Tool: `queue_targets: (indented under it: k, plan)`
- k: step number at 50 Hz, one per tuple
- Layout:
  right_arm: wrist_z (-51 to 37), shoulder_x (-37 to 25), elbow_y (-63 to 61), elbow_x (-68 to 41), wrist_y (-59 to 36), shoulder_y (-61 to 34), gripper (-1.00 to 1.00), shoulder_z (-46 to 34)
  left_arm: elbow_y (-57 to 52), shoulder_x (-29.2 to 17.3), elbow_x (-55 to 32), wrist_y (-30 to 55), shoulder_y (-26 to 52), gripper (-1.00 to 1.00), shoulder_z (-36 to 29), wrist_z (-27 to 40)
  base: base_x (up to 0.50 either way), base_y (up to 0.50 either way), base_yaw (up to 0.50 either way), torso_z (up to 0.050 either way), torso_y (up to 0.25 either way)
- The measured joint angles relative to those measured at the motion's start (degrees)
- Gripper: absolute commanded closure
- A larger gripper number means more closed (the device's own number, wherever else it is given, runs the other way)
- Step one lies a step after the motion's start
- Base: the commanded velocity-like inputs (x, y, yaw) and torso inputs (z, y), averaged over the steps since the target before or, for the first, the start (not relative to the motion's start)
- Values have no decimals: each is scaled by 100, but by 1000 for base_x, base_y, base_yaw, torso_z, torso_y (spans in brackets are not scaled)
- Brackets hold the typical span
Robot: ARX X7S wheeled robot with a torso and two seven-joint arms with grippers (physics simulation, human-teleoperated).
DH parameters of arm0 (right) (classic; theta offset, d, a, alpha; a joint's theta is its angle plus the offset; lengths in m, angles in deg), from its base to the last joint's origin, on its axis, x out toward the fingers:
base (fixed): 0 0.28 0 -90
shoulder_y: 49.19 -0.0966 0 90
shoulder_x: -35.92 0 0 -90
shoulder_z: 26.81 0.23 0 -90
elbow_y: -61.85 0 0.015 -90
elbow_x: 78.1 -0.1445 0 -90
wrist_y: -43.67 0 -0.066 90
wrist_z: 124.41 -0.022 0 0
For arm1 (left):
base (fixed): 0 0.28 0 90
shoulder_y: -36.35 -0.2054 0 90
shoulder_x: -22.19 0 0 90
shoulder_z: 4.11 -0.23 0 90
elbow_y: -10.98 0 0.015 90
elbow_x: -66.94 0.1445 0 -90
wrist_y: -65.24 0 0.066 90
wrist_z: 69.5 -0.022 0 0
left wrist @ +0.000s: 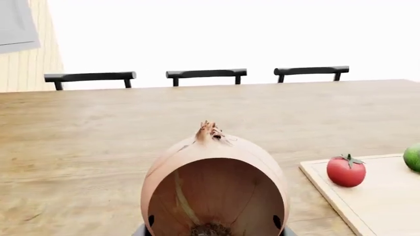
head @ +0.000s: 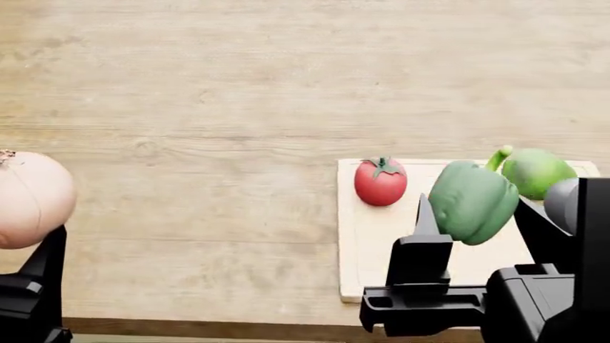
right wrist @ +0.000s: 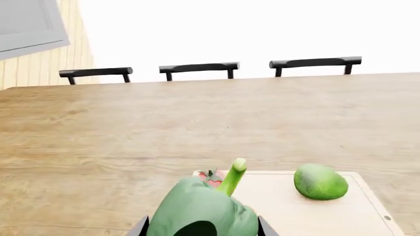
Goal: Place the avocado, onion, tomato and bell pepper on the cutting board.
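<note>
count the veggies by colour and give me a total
green: 2, the avocado and the bell pepper
red: 1, the tomato
tan-pink: 1, the onion
total: 4

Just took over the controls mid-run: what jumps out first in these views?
Both arms carry produce: the left gripper holds the onion above bare table, off the cutting board to its left. The right gripper holds the bell pepper over the board. The tomato and avocado already sit on it.
</note>
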Motion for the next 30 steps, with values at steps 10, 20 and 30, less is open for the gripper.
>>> queue_targets:
  k: [10, 20, 30]
  plan:
    - [11, -57, -25, -57, 24, 23, 100, 38, -54, 6, -32, -16, -16, 100, -7, 76, 0, -500, 0, 0, 0]
    - [61, -118, -24, -87, 28, 35, 100, 77, -93, 42, -49, -19, -5, 100, -28, 159, 0, -500, 0, 0, 0]
    - [125, -139, 2, -58, -3, 28, 100, 78, -88, 99, -41, -9, 21, 100, -64, 193, 0, -454, 0, 0, 0]
